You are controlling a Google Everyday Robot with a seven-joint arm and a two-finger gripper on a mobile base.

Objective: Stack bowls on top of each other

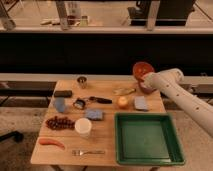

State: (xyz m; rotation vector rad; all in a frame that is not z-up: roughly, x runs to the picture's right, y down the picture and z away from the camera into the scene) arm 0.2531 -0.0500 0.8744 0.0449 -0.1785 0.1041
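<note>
One wooden table [106, 136] stands before a long dark wall topped by a pale ledge, with grey floor around it. On the wood lie a green tray [120, 140], a white cup [83, 127], a small metal cup [82, 80], a fork [88, 152] and a blue sponge [141, 103]. A white arm [187, 97] reaches in from the right to the far right corner. There the gripper [146, 81] meets a reddish-orange bowl [142, 68], beyond the tray. It clasps the bowl by the rim.
</note>
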